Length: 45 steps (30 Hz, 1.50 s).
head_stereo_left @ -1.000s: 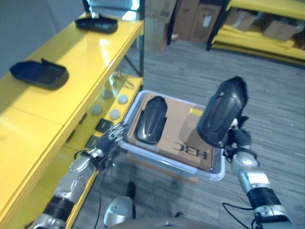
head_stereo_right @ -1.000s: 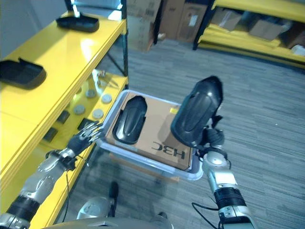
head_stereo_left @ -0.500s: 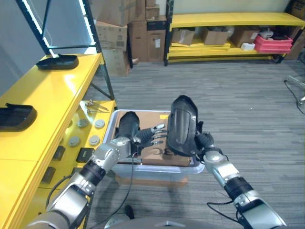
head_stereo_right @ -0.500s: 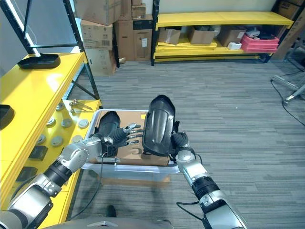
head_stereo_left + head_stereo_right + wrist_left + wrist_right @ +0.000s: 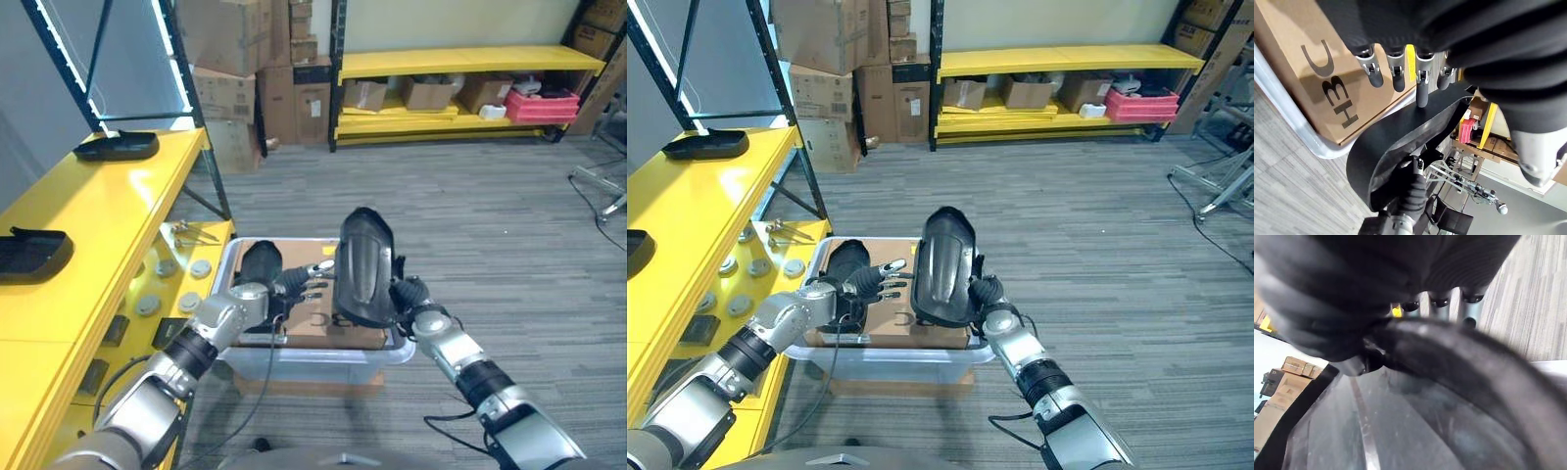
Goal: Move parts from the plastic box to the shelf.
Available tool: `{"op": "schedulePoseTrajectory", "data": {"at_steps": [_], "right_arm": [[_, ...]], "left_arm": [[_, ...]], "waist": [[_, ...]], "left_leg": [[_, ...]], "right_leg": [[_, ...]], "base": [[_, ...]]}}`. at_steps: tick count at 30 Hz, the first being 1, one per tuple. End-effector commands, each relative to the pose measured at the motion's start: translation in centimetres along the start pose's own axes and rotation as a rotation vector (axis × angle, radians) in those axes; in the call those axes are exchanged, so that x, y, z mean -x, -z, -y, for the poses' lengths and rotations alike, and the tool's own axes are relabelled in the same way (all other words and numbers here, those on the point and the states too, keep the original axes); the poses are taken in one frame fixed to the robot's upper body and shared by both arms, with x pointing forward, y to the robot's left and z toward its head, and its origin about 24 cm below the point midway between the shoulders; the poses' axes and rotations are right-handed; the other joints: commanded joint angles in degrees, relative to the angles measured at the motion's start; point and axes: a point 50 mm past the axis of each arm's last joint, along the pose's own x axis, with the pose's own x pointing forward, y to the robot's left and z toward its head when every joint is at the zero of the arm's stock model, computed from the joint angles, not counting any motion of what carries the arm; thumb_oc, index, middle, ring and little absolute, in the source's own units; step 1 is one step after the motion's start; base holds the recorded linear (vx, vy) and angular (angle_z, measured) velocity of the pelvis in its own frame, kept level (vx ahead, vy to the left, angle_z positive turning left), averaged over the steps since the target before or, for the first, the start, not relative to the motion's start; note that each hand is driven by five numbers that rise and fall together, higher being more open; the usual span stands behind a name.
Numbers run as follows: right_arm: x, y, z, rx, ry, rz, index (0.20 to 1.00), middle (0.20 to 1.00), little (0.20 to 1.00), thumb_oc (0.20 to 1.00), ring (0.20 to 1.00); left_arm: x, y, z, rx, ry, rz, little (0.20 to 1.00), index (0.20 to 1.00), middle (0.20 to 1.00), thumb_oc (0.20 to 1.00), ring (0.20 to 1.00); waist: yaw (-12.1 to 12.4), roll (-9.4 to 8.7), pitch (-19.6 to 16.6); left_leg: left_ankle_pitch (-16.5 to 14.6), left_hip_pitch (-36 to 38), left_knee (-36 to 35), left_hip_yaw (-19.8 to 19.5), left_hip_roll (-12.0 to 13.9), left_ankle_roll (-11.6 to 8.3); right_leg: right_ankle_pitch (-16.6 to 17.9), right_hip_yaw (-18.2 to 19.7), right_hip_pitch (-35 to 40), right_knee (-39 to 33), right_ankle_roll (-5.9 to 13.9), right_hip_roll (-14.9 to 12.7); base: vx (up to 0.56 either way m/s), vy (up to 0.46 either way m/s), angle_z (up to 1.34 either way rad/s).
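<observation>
Upright, part (image 5: 363, 267) between right-hand fingers (image 5: 1469, 313).

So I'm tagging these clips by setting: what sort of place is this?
Probably a warehouse or stockroom: yellow racking loaded with cardboard boxes, a yellow shelf holding black moulded parts, and a plastic box on grey carpet.

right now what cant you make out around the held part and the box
- Right hand: its fingers sit behind the black part in both eye views.
- Second black part in the plastic box: its near end is covered by the left hand.
- Cardboard sheet: print partly hidden by the held part.
</observation>
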Motion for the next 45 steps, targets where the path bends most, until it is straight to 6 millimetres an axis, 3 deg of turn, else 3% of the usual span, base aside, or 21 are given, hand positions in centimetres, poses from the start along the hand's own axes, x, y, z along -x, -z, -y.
{"op": "schedulePoseTrajectory", "data": {"at_steps": [1, 5, 9, 14, 20, 24, 33, 40, 45], "right_arm": [[-0.6, -8.9, -1.2, -0.025, -0.041, 0.285, 0.200, 0.200, 0.200, 0.200, 0.200], [-0.4, -9.3, 0.8, -0.083, 0.035, 0.303, 0.200, 0.200, 0.200, 0.200, 0.200], [-0.4, -9.4, 2.9, -0.093, 0.072, 0.316, 0.200, 0.200, 0.200, 0.200, 0.200], [-0.5, -8.7, 4.1, -0.101, 0.095, 0.308, 0.200, 0.200, 0.200, 0.200, 0.200], [-0.5, -8.4, 4.2, -0.121, 0.073, 0.318, 0.200, 0.200, 0.200, 0.200, 0.200], [-0.4, -9.2, 3.0, -0.099, 0.012, 0.343, 0.200, 0.200, 0.200, 0.200, 0.200], [-0.1, -9.9, -0.7, -0.034, -0.083, 0.349, 0.200, 0.200, 0.200, 0.200, 0.200], [-0.4, -9.9, -2.3, 0.010, -0.119, 0.317, 0.200, 0.200, 0.200, 0.200, 0.200], [-0.2, -10.4, -3.6, 0.064, -0.152, 0.328, 0.200, 0.200, 0.200, 0.200, 0.200]], "left_arm": [[-1.5, -4.3, 1.3, -0.141, -0.038, 0.127, 1.000, 1.000, 1.000, 1.000, 1.000], [0.4, -5.9, -1.8, -0.171, -0.150, 0.203, 1.000, 1.000, 1.000, 1.000, 1.000], [1.9, -6.7, -3.5, -0.159, -0.199, 0.241, 1.000, 1.000, 1.000, 1.000, 1.000], [2.9, -6.9, -4.7, -0.142, -0.225, 0.254, 1.000, 1.000, 1.000, 1.000, 1.000], [2.8, -6.2, -5.2, -0.151, -0.229, 0.224, 1.000, 1.000, 1.000, 1.000, 1.000], [1.8, -5.4, -4.2, -0.116, -0.158, 0.199, 1.000, 1.000, 1.000, 1.000, 1.000], [-0.8, -3.8, 1.3, 0.048, 0.061, 0.147, 1.000, 1.000, 1.000, 1.000, 1.000], [-1.9, -3.0, 3.9, 0.039, 0.148, 0.099, 1.000, 1.000, 1.000, 1.000, 1.000], [-2.3, -2.3, 4.9, -0.058, 0.155, 0.043, 1.000, 1.000, 1.000, 1.000, 1.000]], "waist": [[1.9, -1.30, -1.1], [2.2, -1.07, -1.0], [2.5, -0.87, -0.9], [2.6, -0.70, -1.0], [2.5, -0.65, -0.9], [2.5, -0.74, -0.8], [2.5, -0.93, -0.6], [2.8, -1.08, -0.5], [3.0, -1.20, -0.5]], "left_leg": [[-7.2, 0.8, 5.2, -1.7, 3.0, -1.36], [-7.0, 1.0, 5.0, -2.0, 3.2, -1.63], [-6.9, 1.1, 4.8, -2.6, 3.0, -1.66], [-6.6, 1.4, 4.3, -2.3, 3.1, -1.68], [-6.5, 1.4, 4.1, -2.4, 3.2, -1.63], [-6.6, 1.3, 4.0, -2.7, 3.1, -1.55], [-6.8, 0.8, 4.5, -3.0, 3.0, -1.37], [-6.9, 0.7, 4.4, -3.4, 3.0, -1.40], [-7.0, 0.7, 4.3, -3.6, 3.0, -1.49]], "right_leg": [[2.0, -3.7, -2.5, 0.1, 2.57, -2.8], [1.9, -4.1, -2.1, 0.0, 2.60, -2.8], [1.8, -4.6, -1.8, -0.1, 2.57, -2.7], [1.7, -5.3, -1.5, -0.2, 2.58, -2.7], [1.7, -5.6, -1.5, -0.1, 2.55, -2.7], [1.7, -5.6, -1.6, -0.1, 2.57, -2.7], [1.7, -5.7, -2.1, 0.2, 2.55, -2.8], [1.7, -5.8, -2.2, 0.4, 2.60, -2.8], [1.6, -5.8, -2.1, 0.3, 2.77, -2.9]], "base": [[0.03, -0.009, -0.02], [0.03, -0.002, -0.01], [0.00, 0.000, 0.00], [0.00, 0.000, 0.00], [0.00, 0.000, 0.00], [0.00, 0.000, 0.00], [0.00, 0.000, 0.00], [0.00, 0.000, 0.00], [0.00, 0.000, 0.00]]}}
